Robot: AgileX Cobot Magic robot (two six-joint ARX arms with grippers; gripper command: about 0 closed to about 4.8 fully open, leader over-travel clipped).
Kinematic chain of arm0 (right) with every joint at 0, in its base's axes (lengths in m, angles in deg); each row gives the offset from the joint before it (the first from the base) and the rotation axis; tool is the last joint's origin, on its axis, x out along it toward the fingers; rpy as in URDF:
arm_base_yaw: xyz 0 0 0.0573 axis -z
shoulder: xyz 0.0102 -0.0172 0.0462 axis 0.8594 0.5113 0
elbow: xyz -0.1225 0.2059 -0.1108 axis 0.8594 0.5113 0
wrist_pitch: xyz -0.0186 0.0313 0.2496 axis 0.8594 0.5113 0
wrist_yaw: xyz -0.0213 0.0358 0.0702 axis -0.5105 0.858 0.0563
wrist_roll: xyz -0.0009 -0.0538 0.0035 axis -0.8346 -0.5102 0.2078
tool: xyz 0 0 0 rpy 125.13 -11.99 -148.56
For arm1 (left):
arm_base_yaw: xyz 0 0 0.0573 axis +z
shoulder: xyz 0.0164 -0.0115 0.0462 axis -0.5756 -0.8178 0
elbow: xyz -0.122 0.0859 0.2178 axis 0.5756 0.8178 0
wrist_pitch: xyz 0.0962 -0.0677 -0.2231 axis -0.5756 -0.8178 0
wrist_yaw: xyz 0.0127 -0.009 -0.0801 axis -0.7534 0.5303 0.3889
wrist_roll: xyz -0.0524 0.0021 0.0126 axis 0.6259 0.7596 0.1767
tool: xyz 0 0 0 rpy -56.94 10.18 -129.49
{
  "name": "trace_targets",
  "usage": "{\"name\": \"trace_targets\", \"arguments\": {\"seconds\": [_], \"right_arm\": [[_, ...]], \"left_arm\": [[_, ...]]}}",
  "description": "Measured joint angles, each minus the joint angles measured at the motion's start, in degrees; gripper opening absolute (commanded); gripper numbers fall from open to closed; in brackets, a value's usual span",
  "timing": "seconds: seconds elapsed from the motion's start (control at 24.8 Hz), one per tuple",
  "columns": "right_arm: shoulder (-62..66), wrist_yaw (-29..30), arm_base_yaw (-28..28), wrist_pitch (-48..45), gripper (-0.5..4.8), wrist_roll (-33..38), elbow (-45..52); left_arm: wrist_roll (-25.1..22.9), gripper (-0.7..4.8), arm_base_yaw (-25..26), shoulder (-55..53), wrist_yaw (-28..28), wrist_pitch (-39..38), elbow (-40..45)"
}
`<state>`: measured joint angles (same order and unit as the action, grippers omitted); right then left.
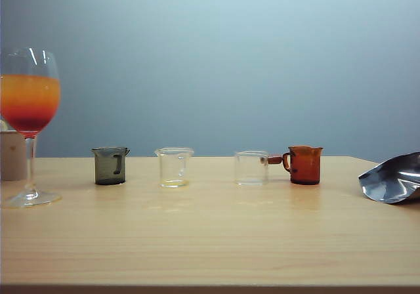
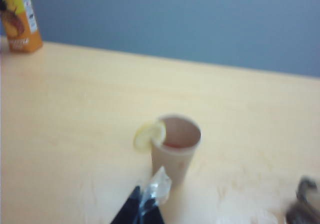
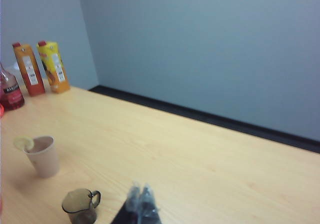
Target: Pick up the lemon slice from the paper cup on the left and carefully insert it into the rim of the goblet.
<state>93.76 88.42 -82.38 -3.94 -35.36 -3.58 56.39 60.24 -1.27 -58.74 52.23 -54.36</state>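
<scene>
1. We found the lemon slice [image 2: 149, 135] perched on the rim of the paper cup [image 2: 175, 149], near the table's [image 1: 210, 241] left edge behind the goblet [image 1: 29, 104].
2. Four small beakers stood in a row: grey [image 1: 110, 165], two clear [image 1: 174, 167], amber [image 1: 304, 165].
3. A foil pouch [image 1: 394, 178] lay at the right edge.
4. Juice cartons [image 3: 41, 67] stood at a far corner.
5. Left gripper [image 2: 150, 196] hung high above the table, right gripper [image 3: 140, 204] higher still; both were pressed together, empty.

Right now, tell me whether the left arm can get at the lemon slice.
Probably yes: the lemon slice sits exposed on the paper cup rim, nothing between it and the shut left claw, which must open first.
</scene>
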Motion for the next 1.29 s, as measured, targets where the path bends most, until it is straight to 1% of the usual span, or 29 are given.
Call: {"name": "trace_targets", "arguments": {"seconds": [0.04,0.08,0.12,0.16,0.24,0.28,0.36,0.44,0.48,0.52,0.56,0.6,0.65,0.73,0.77,0.81,0.85,0.89,0.93,1.01,1.17,1.25,1.29], "right_arm": [[0.79,-0.37,-0.74,-1.38,-0.09,0.02,0.02],[1.99,-0.50,-1.95,-5.01,-0.09,0.02,-0.04],[2.91,-0.31,-2.45,-7.37,-0.09,0.00,-0.35],[4.35,0.31,-2.86,-11.06,-0.09,0.20,-0.55],[6.82,0.09,-3.08,-14.43,-0.09,1.53,-0.55],[8.72,-0.07,-2.99,-15.21,-0.09,2.05,-0.74],[9.46,-0.11,-3.04,-12.37,-0.09,2.21,-0.76],[9.44,-0.11,-3.08,-11.19,-0.09,2.23,-0.92],[9.51,-0.13,-3.34,-9.70,-0.09,2.23,-0.98],[9.75,-0.11,-3.50,-8.44,-0.09,2.23,-0.98],[10.05,-0.11,-3.67,-8.13,-0.09,2.23,-0.98],[10.62,-0.09,-3.76,-7.87,-0.09,2.23,-0.96],[10.86,-0.07,-3.78,-7.80,-0.09,2.23,-0.94],[11.21,-0.07,-3.78,-7.82,-0.09,2.23,-0.94],[11.47,-0.11,-3.72,-7.87,-0.09,2.23,-0.96],[11.78,-0.15,-3.65,-7.89,-0.09,2.25,-0.98],[12.44,-0.11,-3.78,-7.89,-0.09,2.27,-0.98],[12.74,-0.11,-3.78,-7.82,-0.09,2.36,-0.96],[13.20,-0.09,-3.89,-7.85,-0.09,2.54,-0.96],[13.53,-0.11,-4.02,-7.82,-0.09,2.67,-0.94],[14.16,-0.17,-4.48,-8.04,-0.09,2.71,-0.98],[14.29,-0.20,-4.48,-8.11,-0.09,2.71,-0.98],[14.60,-0.20,-4.48,-8.09,-0.09,2.69,-0.98]], "left_arm": [[1.11,-0.06,0.00,-2.19,0.07,3.58,-0.11],[1.51,-0.06,0.07,-5.14,0.00,7.08,-0.42],[1.53,-0.06,0.07,-8.20,0.15,8.33,-1.22],[1.92,-0.06,0.02,-12.61,2.01,8.61,-2.60],[4.39,-0.06,0.00,-19.10,6.12,9.66,-4.42],[4.33,-0.06,-0.83,-23.69,7.69,13.22,-5.62],[2.27,-0.06,-1.66,-30.32,10.23,19.26,-7.98],[-0.44,-0.06,-1.51,-35.23,12.46,22.58,-11.02],[-3.10,-0.06,-1.25,-38.40,13.51,23.04,-13.84],[-4.81,-0.05,-1.20,-40.30,13.86,22.32,-16.00],[-5.29,0.03,-1.03,-41.51,14.25,22.21,-17.51],[-5.66,0.37,-0.46,-42.91,14.49,22.25,-19.08],[-5.73,0.85,0.09,-42.99,14.53,22.12,-19.28],[-6.03,2.13,0.52,-42.99,14.32,22.08,-19.56],[-6.75,2.52,0.52,-42.99,14.23,22.29,-19.69],[-7.82,3.07,0.52,-42.95,14.27,22.34,-19.67],[-10.03,3.29,0.74,-42.97,14.27,21.55,-19.67],[-11.08,3.47,0.85,-42.97,14.23,20.85,-19.67],[-12.15,3.47,1.09,-43.01,14.23,19.96,-19.67],[-12.74,3.46,1.22,-43.98,14.29,20.02,-20.13],[-12.70,3.41,1.64,-49.81,15.23,20.59,-22.93],[-11.72,3.41,1.51,-51.34,15.63,20.50,-25.09],[-10.16,3.40,1.49,-51.98,15.65,20.96,-26.53]]}}
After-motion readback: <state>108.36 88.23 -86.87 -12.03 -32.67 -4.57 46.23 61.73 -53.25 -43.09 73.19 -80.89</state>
